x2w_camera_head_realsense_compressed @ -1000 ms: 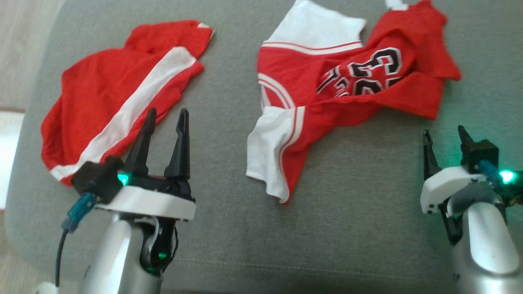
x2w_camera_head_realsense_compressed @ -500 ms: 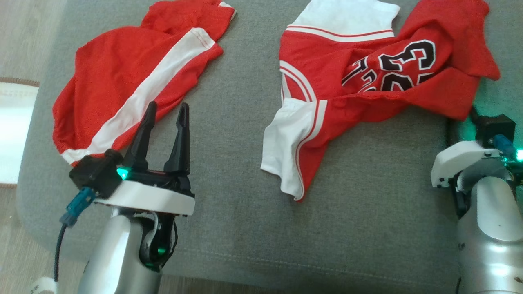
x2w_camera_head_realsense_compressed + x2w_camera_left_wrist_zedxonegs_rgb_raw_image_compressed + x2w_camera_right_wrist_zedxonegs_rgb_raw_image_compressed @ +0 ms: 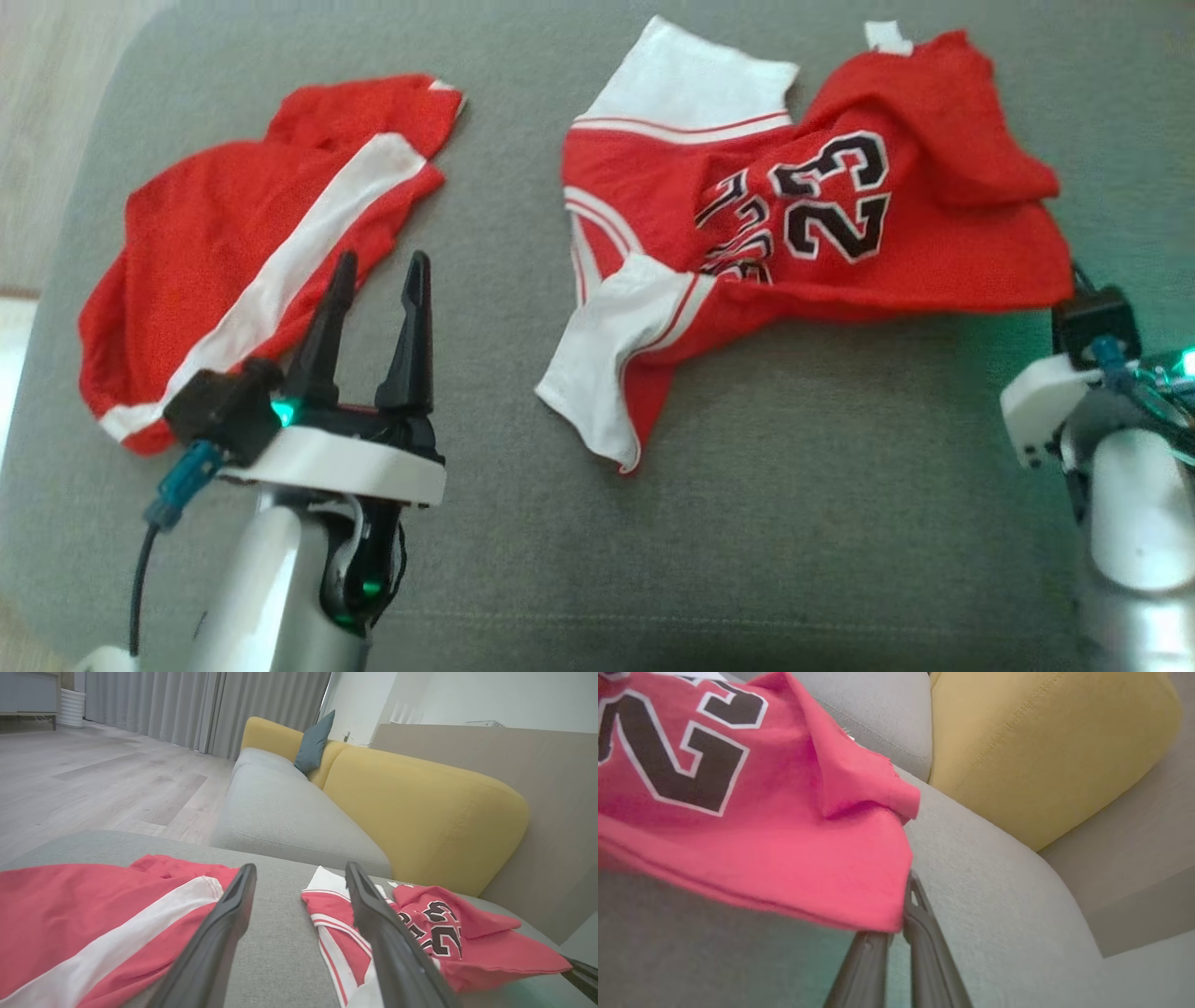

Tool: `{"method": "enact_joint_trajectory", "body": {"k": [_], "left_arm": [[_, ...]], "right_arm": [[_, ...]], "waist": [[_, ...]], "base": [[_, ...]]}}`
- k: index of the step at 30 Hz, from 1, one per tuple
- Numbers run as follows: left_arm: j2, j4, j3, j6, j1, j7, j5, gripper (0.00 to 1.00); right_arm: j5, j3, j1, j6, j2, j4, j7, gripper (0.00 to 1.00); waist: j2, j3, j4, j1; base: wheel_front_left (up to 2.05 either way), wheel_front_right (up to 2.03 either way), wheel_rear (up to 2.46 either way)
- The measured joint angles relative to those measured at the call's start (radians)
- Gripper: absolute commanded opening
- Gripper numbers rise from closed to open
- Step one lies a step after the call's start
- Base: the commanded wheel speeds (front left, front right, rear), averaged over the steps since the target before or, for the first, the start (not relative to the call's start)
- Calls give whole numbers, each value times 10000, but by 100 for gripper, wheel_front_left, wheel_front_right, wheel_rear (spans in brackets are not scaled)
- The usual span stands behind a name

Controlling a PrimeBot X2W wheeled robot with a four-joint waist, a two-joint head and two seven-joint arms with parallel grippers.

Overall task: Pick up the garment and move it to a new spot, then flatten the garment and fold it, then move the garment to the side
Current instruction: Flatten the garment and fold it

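1. The right gripper (image 3: pixel 903 921) is pinching the jersey (image 3: pixel 840 215) by its near right corner, fingers closed on the cloth.
2. The jersey is lying crumpled on the grey cushion (image 3: pixel 794 485), long axis running leftward from that grip.
3. The left gripper (image 3: pixel 383 266) is hovering wide open and empty, beside the red shorts (image 3: pixel 233 252) at the left.
4. The shorts are lying well apart from the jersey, likely crowding only a leftward carry.

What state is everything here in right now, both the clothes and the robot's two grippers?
number 23 jersey: crumpled on the grey cushion, one corner pinched.
red white-striped garment: rumpled, lying loose, nothing gripping it.
left gripper: open, holding nothing.
right gripper: shut on the jersey's corner.
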Motion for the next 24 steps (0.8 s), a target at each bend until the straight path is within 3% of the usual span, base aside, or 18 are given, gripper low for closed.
{"method": "enact_joint_trajectory", "body": {"k": [10, 14, 18, 24], "left_arm": [[2, -65, -245, 186, 379, 0, -115, 100], [6, -67, -284, 209, 380, 0, -186, 100], [6, -63, -284, 211, 420, 0, -184, 100], [6, -52, -263, 211, 635, 0, -184, 100]], "right_arm": [[-305, 2196, 1128, 0, -2420, -550, 1732, 0], [-351, 3049, 1184, 0, -3055, -757, 1967, 0], [-374, 3661, 1184, 0, -3425, -848, 2102, 0], [-88, 4523, 1183, 0, -3137, -842, 2151, 0]], "waist": [[0, -683, -605, 0], [0, -709, -579, 0], [0, -810, -570, 0], [0, -959, -607, 0]], "base": [[0, 0, 0], [0, 0, 0], [0, 0, 0], [0, 0, 0]]}}
